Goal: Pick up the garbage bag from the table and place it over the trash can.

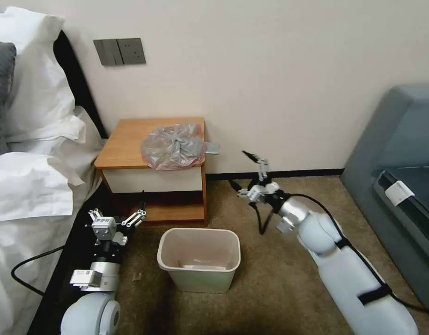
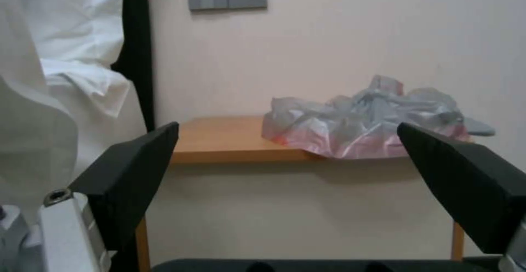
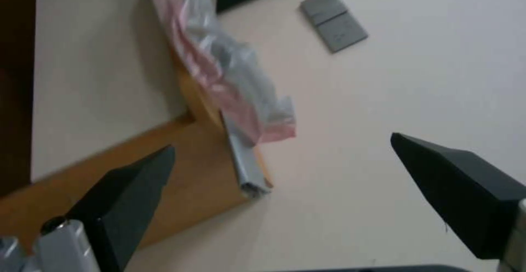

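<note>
The garbage bag (image 1: 173, 146), crinkled grey plastic with a pink edge, lies on the right half of the table (image 1: 126, 146) and droops over its front edge. The trash can (image 1: 199, 231) stands on the carpet in front of the table. My left gripper (image 1: 117, 210) is open, low beside the bed, left of the trash can and below the table top. In the left wrist view the left gripper (image 2: 287, 130) faces the bag (image 2: 356, 124) and table (image 2: 219, 140). My right gripper (image 1: 242, 170) is open in the air just right of the table. The right wrist view shows it (image 3: 283, 142) near the bag's corner (image 3: 219, 66).
A bed with white linen (image 1: 33, 186) lies close on the left. A grey sofa (image 1: 400, 153) stands on the right. A flat grey object (image 1: 212, 148) sticks out past the table's right edge. A black cable (image 1: 23, 270) trails by the left arm. Open carpet (image 1: 279, 279) surrounds the can.
</note>
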